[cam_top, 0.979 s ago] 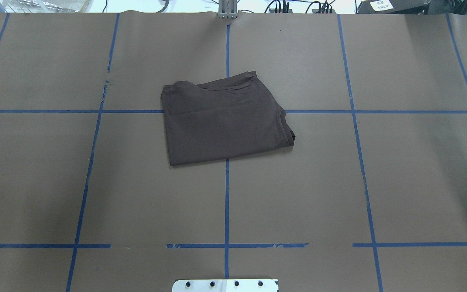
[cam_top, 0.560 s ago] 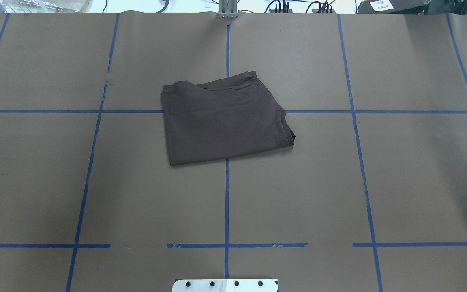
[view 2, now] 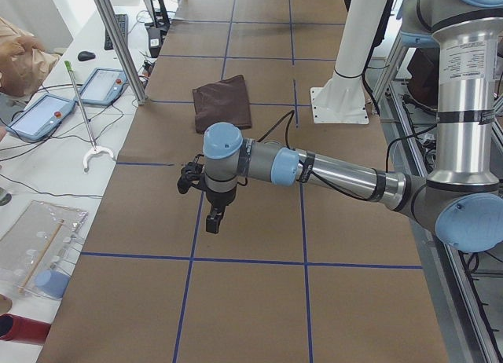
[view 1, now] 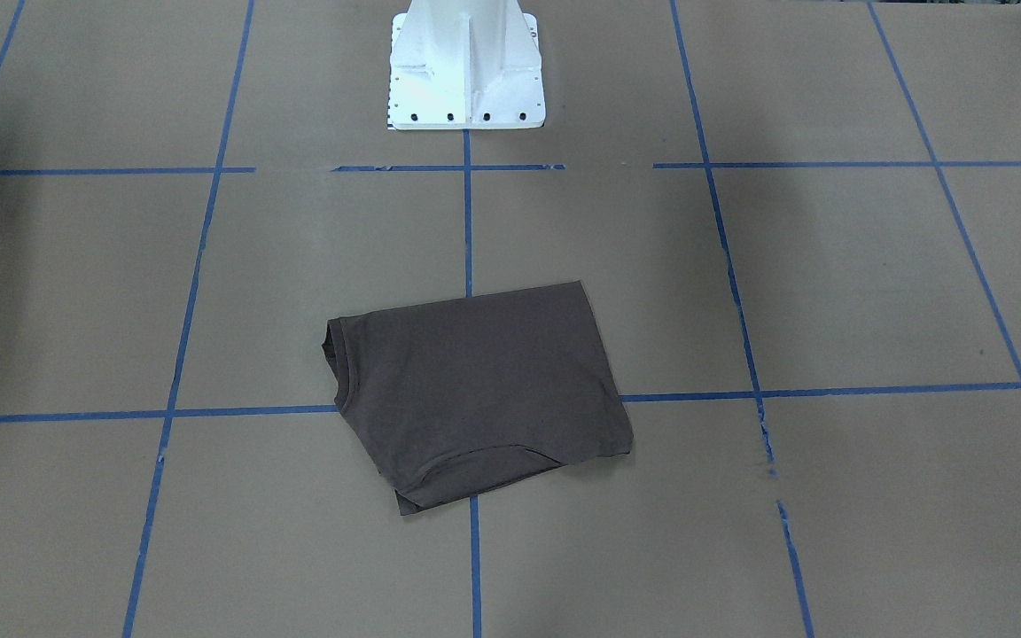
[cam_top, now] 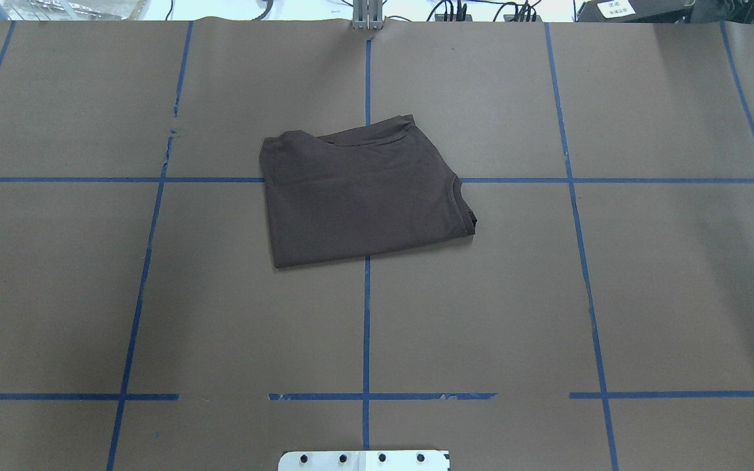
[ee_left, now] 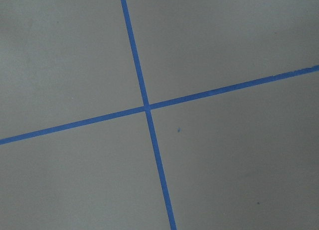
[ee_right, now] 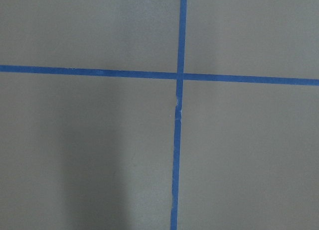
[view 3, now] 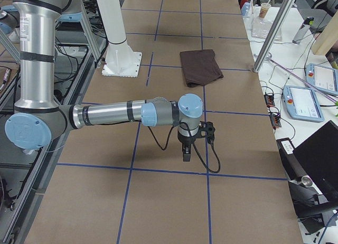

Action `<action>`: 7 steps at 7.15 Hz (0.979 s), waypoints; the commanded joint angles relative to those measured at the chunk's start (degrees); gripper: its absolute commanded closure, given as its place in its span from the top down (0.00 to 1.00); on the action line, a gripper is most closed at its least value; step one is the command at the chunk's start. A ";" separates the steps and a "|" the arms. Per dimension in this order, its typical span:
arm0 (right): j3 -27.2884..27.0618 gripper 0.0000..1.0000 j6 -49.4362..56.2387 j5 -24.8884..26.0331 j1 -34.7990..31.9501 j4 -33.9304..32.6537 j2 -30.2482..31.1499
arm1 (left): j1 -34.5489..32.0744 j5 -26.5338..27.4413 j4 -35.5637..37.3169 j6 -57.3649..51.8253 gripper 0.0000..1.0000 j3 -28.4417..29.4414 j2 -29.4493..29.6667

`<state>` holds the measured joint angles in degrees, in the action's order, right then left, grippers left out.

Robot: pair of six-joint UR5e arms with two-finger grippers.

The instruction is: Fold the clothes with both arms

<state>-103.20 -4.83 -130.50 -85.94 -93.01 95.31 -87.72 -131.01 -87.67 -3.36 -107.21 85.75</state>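
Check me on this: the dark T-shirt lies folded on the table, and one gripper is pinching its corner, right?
Not quite. The T-shirt lies folded on the table, but nothing pinches it: the overhead exterior view shows it alone, and the side views show the left gripper and right gripper far from it.

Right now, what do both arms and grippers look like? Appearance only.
Left arm and right arm match: silver tube links, grey joints, pale blue round caps, black bands and a white printed label on the upright link. A loose black cable runs to each wrist. Left gripper and right gripper are small, black, boxy.
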 commanded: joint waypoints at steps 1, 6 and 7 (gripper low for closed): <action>0.28 1.00 -0.09 0.25 0.07 -0.07 0.41 | 0.00 -0.21 0.04 -0.07 1.00 1.13 -0.32; 1.34 1.00 -0.53 -2.47 0.07 -0.07 0.49 | -0.52 -3.52 9.88 0.63 1.00 2.08 -0.32; 1.16 1.00 -0.53 -2.56 0.07 -0.07 0.58 | -0.70 -4.16 9.45 0.55 1.00 4.71 -0.23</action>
<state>-101.90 -5.35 -132.97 -85.87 -93.08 95.80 -88.21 -133.74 -78.07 -2.88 -105.04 85.56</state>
